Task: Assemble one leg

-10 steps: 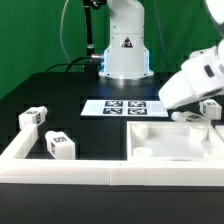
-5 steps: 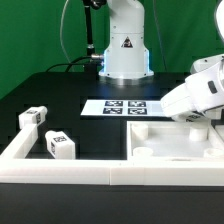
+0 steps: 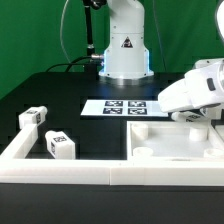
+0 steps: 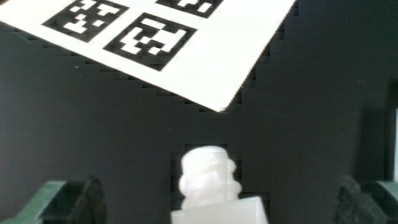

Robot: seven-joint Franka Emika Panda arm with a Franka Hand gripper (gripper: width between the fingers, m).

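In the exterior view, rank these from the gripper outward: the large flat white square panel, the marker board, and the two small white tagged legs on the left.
1. Large flat white square panel, beside the gripper, exterior view's right.
2. Marker board, centre.
3. Small white tagged leg nearer the front, left.
4. Small white tagged leg behind it, far left.

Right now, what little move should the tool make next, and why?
Probably the tool should shut on the leg. In the wrist view the leg stands midway between its two fingers, with gaps on both sides, so it is not gripped yet.
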